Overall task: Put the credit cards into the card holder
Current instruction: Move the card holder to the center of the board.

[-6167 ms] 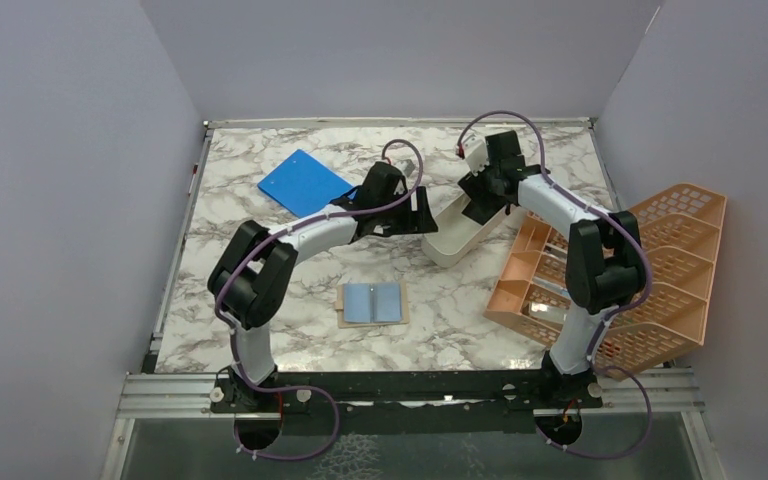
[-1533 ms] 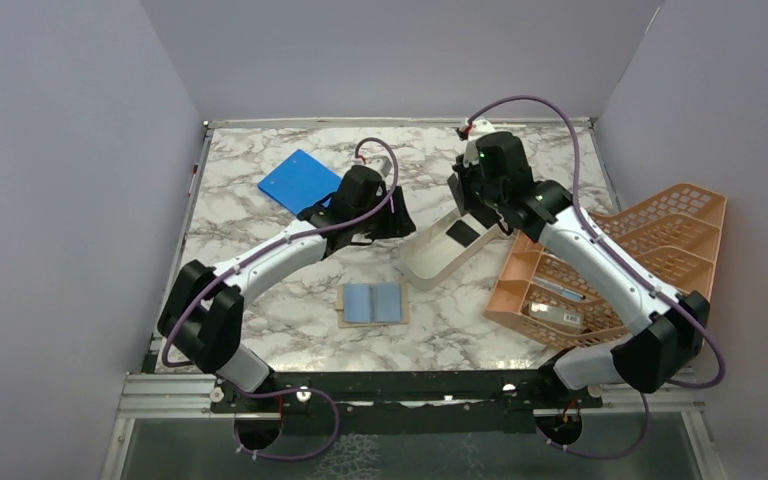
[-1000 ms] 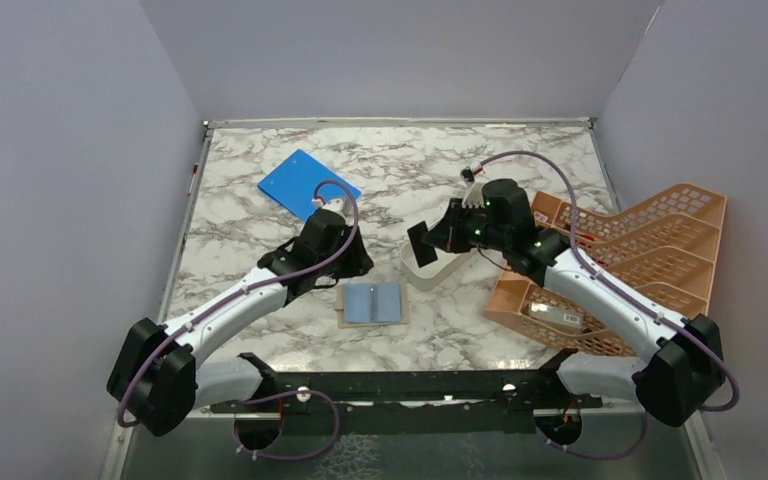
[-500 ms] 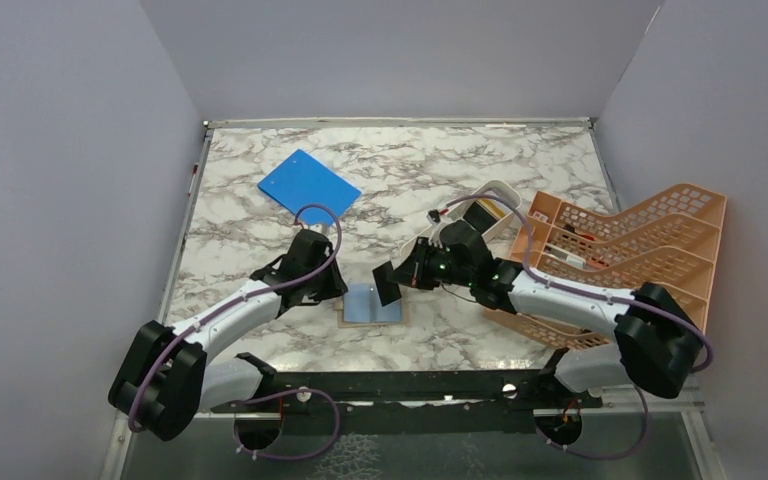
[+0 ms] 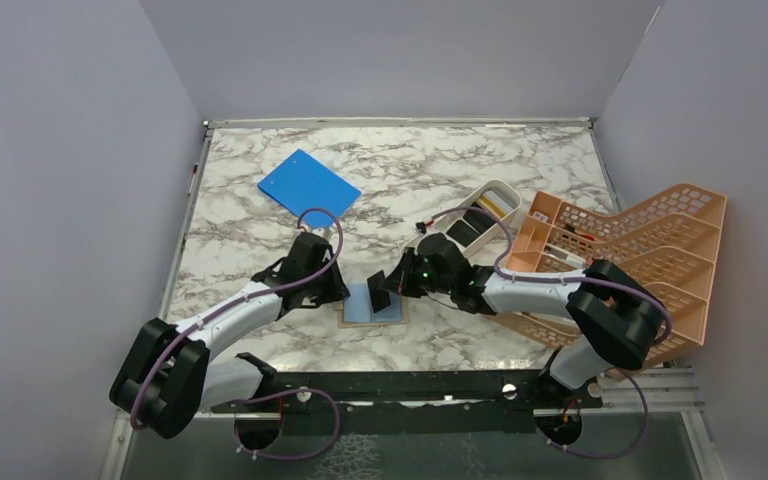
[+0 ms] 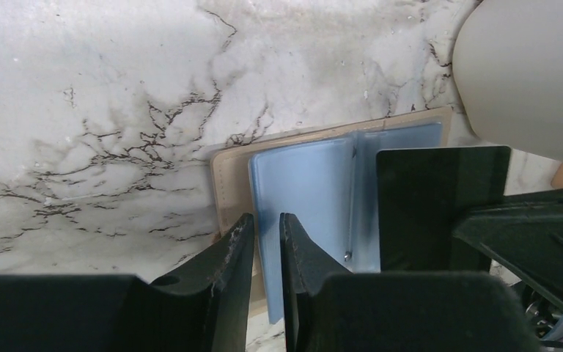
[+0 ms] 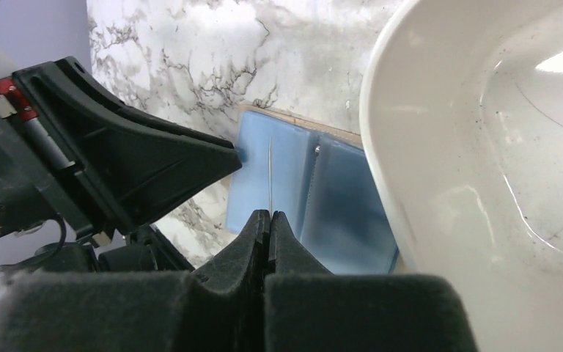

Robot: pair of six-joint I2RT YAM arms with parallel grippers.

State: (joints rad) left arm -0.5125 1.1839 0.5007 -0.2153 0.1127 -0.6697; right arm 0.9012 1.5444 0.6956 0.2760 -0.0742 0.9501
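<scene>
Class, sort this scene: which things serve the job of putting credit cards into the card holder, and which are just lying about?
For the job: card holder; black card, pinched in the right fingers; other cards in the white tray.
Lying about: blue board; orange rack.

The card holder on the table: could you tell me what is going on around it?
The right pincer is shut on a black card, held on edge over the open card holder. The left pincer, narrowly parted, sits at the holder's left edge. More cards lie in the white tray.
</scene>
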